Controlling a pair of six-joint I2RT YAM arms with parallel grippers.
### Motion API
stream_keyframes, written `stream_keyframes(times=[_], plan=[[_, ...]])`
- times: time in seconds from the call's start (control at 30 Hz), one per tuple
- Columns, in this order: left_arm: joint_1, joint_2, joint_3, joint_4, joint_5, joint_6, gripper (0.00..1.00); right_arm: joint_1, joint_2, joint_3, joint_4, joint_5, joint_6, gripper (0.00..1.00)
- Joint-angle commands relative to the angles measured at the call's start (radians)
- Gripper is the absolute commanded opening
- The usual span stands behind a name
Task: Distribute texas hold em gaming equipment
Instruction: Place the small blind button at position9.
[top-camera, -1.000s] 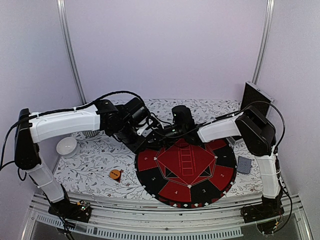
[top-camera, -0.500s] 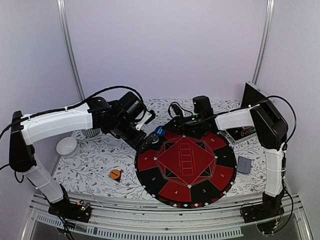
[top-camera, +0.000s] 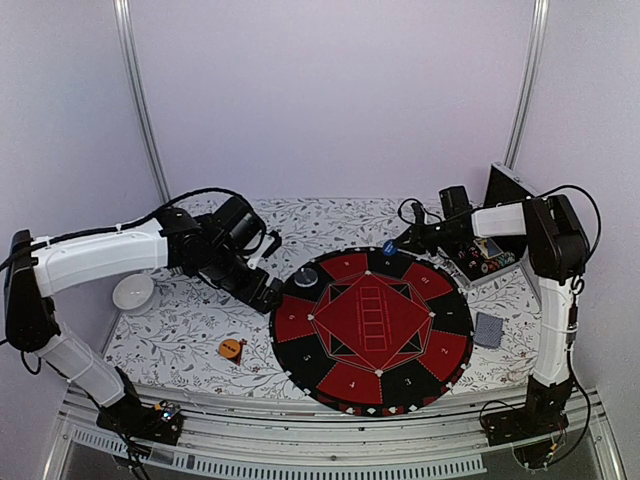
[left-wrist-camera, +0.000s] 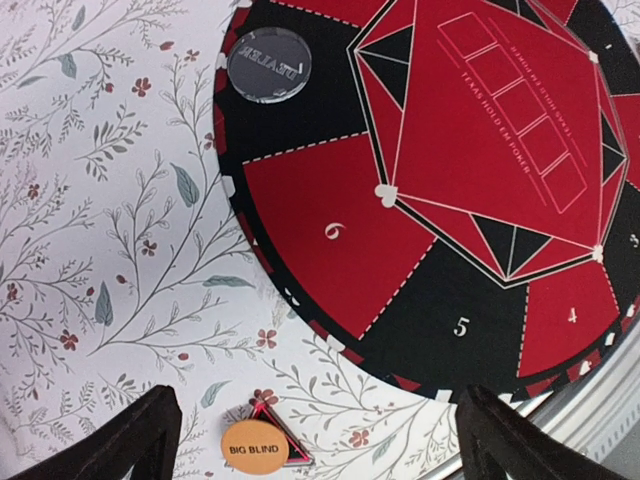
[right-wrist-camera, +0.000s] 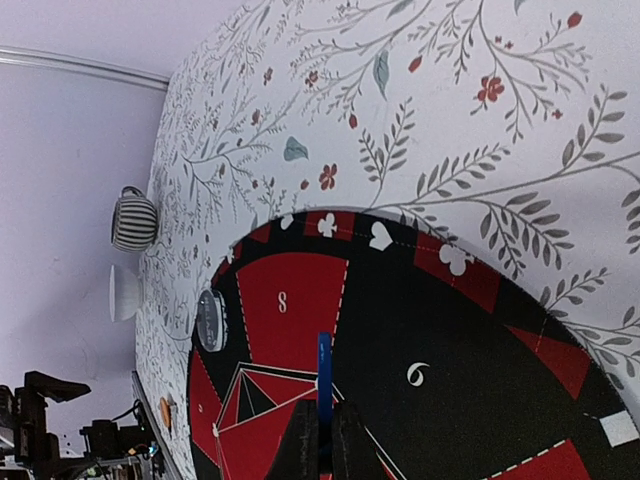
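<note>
My right gripper (top-camera: 397, 247) is shut on a blue disc (top-camera: 390, 247), held on edge above the far rim of the round red-and-black mat (top-camera: 390, 380). In the right wrist view the blue disc (right-wrist-camera: 324, 372) stands upright between the closed fingers (right-wrist-camera: 300, 440). A dark dealer disc (top-camera: 306, 276) lies on the mat's far left; it also shows in the left wrist view (left-wrist-camera: 268, 65). My left gripper (top-camera: 266, 292) is open and empty, just left of the mat. An orange Big Blind disc (left-wrist-camera: 254, 450) lies on a black-red triangle (left-wrist-camera: 285, 440) on the cloth. A grey-blue card deck (top-camera: 488, 328) lies right of the mat.
A white bowl (top-camera: 132, 292) and a striped cup (right-wrist-camera: 133, 220) stand at the left. An open box (top-camera: 482, 262) with chips and its upright black lid (top-camera: 510, 190) are at the back right. The table's metal front edge (left-wrist-camera: 600, 400) is near.
The two grippers have moved apart. My right gripper carried the blue disc rightward along the mat's far edge. My left arm stayed nearly in place, and its gripper opened wider.
</note>
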Motion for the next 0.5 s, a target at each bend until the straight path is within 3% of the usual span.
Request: stream_keyframes(times=[0.0, 0.33, 0.47], plan=[[0.006, -0.008, -0.024, 0.014, 0.018, -0.026, 0.98, 0.019, 0.054, 0.036, -0.092, -0.002, -0.071, 0.01], [0.018, -0.019, -0.061, 0.016, 0.009, -0.028, 0.98, 0.019, 0.064, 0.043, -0.181, 0.081, -0.117, 0.03], [0.019, -0.02, -0.073, 0.014, 0.013, -0.03, 0.98, 0.018, 0.056, 0.059, -0.225, 0.146, -0.137, 0.14]])
